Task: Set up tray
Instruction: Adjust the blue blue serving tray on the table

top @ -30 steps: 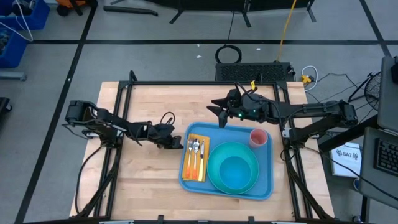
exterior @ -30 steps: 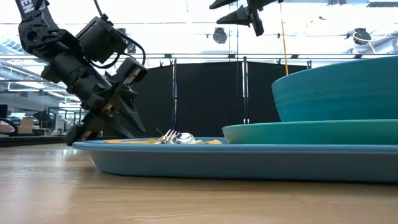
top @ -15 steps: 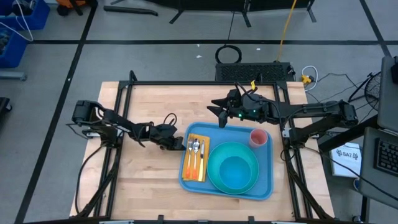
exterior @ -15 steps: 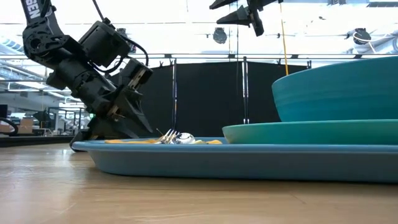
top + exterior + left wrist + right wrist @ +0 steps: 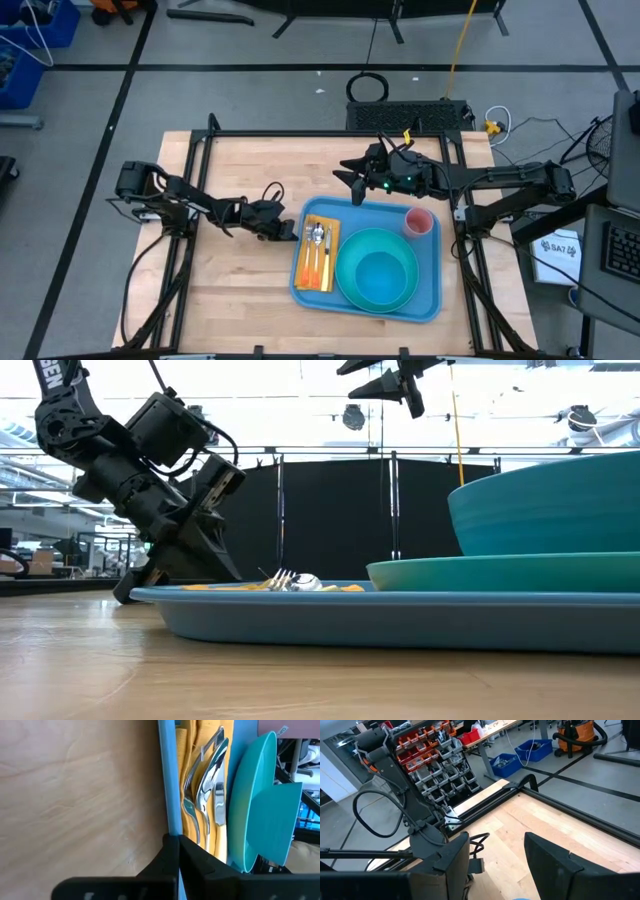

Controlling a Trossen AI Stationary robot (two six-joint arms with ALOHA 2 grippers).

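While the tray [image 5: 431, 262] lay on the right half of the tabletop [image 5: 240, 300], it carried a teal bowl [image 5: 378, 275] on a teal plate [image 5: 348, 283], a pink cup [image 5: 418, 221] in its far right corner, and cutlery [image 5: 319, 252] on a yellow napkin [image 5: 304, 272] along its left side. Low at the tray's left rim, the left gripper [image 5: 289, 232] had its fingers [image 5: 170, 865] pressed together against that edge. Raised above the tray's far edge, the right gripper [image 5: 348, 181] held its fingers [image 5: 547, 860] spread apart, pinching nothing.
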